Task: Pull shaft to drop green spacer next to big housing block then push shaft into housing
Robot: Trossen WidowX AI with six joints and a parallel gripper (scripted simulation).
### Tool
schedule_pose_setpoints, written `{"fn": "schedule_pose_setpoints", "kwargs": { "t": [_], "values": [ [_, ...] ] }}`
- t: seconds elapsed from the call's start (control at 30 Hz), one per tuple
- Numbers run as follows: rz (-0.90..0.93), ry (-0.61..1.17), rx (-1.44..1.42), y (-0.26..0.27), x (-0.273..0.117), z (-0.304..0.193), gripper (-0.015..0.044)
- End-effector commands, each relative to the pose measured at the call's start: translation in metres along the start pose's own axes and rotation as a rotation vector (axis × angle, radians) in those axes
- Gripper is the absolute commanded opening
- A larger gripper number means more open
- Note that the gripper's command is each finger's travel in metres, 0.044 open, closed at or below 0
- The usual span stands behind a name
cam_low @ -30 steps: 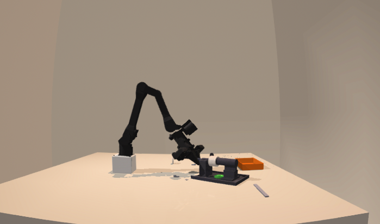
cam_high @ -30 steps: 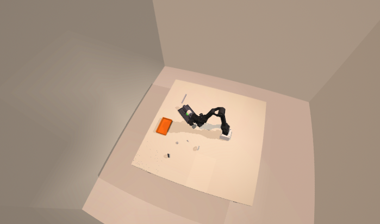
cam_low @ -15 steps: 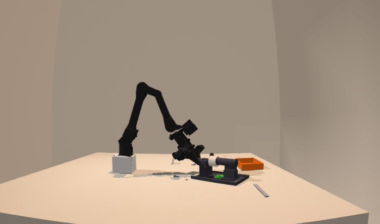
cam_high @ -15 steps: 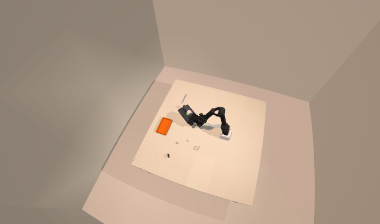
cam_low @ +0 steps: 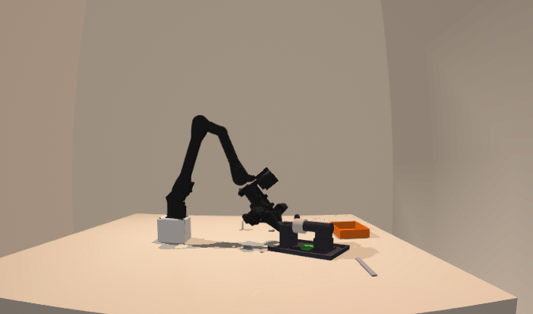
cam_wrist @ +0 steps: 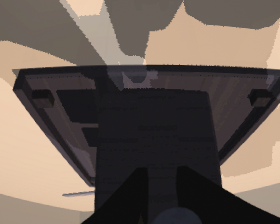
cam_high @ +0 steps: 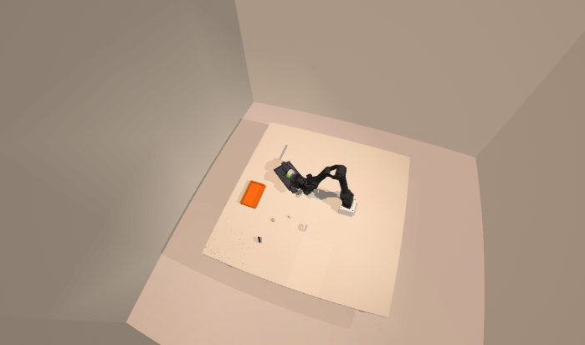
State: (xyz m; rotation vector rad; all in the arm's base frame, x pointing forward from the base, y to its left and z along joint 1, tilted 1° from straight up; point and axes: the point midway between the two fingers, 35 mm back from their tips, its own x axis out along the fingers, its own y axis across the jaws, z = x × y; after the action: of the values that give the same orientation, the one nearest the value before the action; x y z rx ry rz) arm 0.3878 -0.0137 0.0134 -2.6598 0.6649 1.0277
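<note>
The green spacer (cam_high: 289,175) (cam_low: 307,247) lies flat on the dark base plate (cam_high: 281,179) (cam_low: 330,257) (cam_wrist: 191,68), under the shaft line between the two upright blocks. A white spacer (cam_high: 290,172) (cam_low: 299,225) is still up around the shaft line, beside the near block (cam_low: 287,236) (cam_wrist: 156,115). A thick dark cylinder (cam_low: 316,225) spans from it to the far block (cam_low: 323,241). My gripper (cam_low: 278,227) (cam_wrist: 161,176) is shut on the shaft's outer end at the near block. The fingers and block hide most of the shaft; its insertion depth cannot be told.
An orange tray (cam_high: 253,194) (cam_low: 351,235) stands beside the fixture. A thin grey bar (cam_high: 284,151) (cam_low: 366,267) (cam_wrist: 78,193) lies beyond the plate. A small black piece (cam_high: 259,239), a small ring (cam_high: 272,219) and a pale curved piece (cam_high: 305,227) lie on the table.
</note>
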Motion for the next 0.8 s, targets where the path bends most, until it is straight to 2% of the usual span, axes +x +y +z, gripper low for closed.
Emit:
{"fn": "schedule_pose_setpoints", "kwargs": {
  "t": [0.0, 0.7, 0.77],
  "values": [
    [0.002, 0.007, 0.002, 0.0002, 0.0014, -0.0041, 0.0000],
    [0.002, 0.007, 0.002, 0.0003, 0.0034, -0.0065, 0.0000],
    [0.000, -0.001, -0.001, -0.0001, 0.0022, -0.0020, 0.0053]
  ]
}}
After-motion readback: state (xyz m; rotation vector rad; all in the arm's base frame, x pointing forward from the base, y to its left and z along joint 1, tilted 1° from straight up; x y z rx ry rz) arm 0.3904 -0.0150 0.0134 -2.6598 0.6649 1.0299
